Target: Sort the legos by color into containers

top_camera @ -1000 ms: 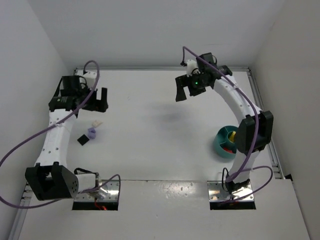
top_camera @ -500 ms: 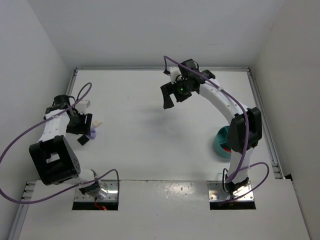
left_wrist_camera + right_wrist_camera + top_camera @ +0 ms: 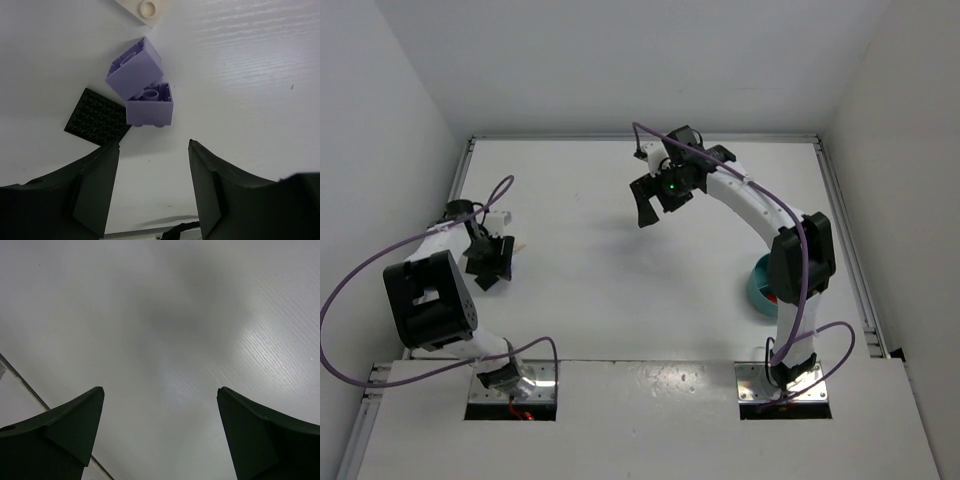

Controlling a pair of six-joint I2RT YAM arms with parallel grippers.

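In the left wrist view two lavender bricks [image 3: 135,67] [image 3: 150,105] lie touching on the white table. A black flat plate [image 3: 97,116] lies beside them and a cream-white piece [image 3: 145,9] at the top edge. My left gripper [image 3: 154,145] is open and empty, just short of the lavender bricks; in the top view it [image 3: 488,258] hangs over them at the far left. My right gripper [image 3: 650,205] is open and empty above bare table at mid-back, with only table between its fingers [image 3: 160,389]. The teal bowl [image 3: 756,280] is at the right, mostly hidden behind my right arm.
White walls close in the table at the left, back and right. The right arm arches from its base over the bowl toward the middle. A purple cable loops from each arm.
My left gripper has come back and down from the back left to just over the lavender bricks. My right gripper has swung left from the back right toward the middle.
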